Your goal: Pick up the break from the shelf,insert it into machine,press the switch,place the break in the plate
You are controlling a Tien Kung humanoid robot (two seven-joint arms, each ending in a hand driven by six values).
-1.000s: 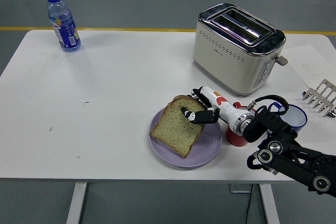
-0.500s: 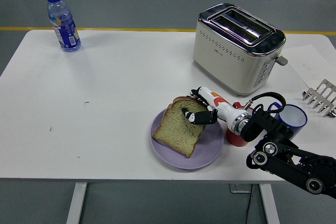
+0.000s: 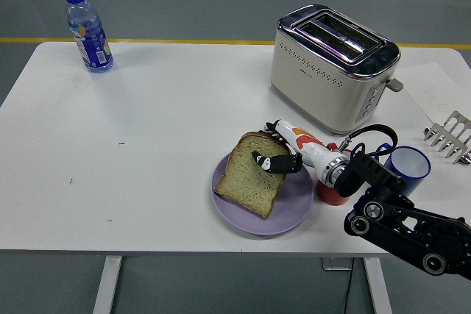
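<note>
I see my right hand (image 3: 283, 154) pinching the bread slice (image 3: 252, 172) over the purple plate (image 3: 294, 207), near-right of centre. The toaster (image 3: 333, 66) stands just beyond; no writing legible. The water bottle (image 3: 87, 29) label is unreadable. The table (image 3: 140, 159) lies open to the left.

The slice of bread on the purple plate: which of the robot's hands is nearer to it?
Right. The right hand grips the slice of bread at its right edge over the purple plate; the left hand is out of view.

Desk (image 3: 147, 145) white. Plate (image 3: 294, 207) lilac. Bread (image 3: 250, 174) greenish-tan, brown crust. Toaster (image 3: 331, 68) cream with chrome top. Cup (image 3: 408, 167) blue.
</note>
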